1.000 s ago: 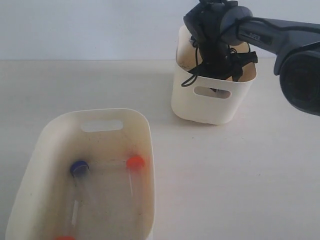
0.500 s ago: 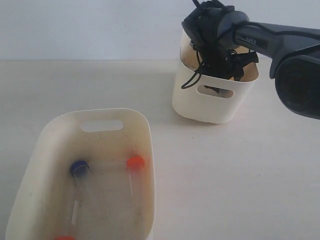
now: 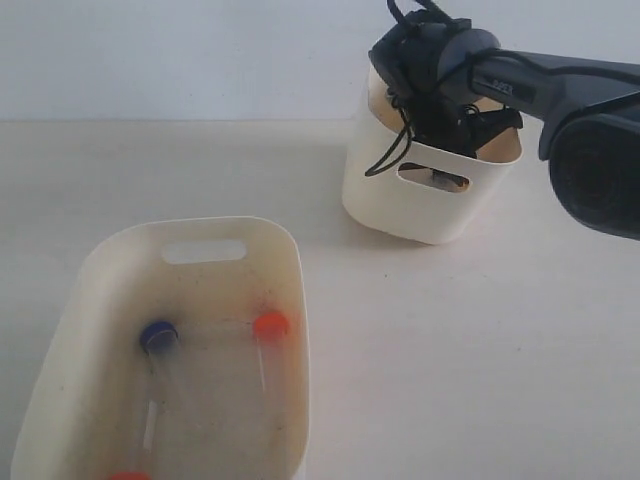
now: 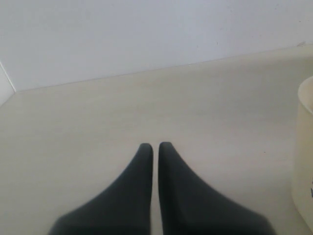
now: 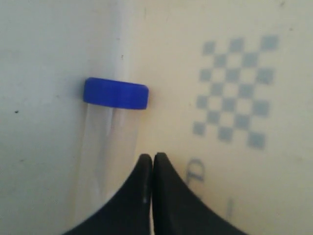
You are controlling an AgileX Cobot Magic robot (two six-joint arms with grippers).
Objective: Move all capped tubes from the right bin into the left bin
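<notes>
The right jaws are shut on nothing inside the right bin [image 3: 380,200], just beside a blue-capped tube [image 5: 116,94]; the left jaws hang closed over the surface [image 4: 98,112].

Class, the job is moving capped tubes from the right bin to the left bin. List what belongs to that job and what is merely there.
Belongs to the job: right bin; left bin; blue-capped tube by the shut right gripper; dark-capped tube and orange-capped tube already in the left bin.

Merely there: table; chequered pattern; shut left gripper.

Readable text in view: a letter "D"
</notes>
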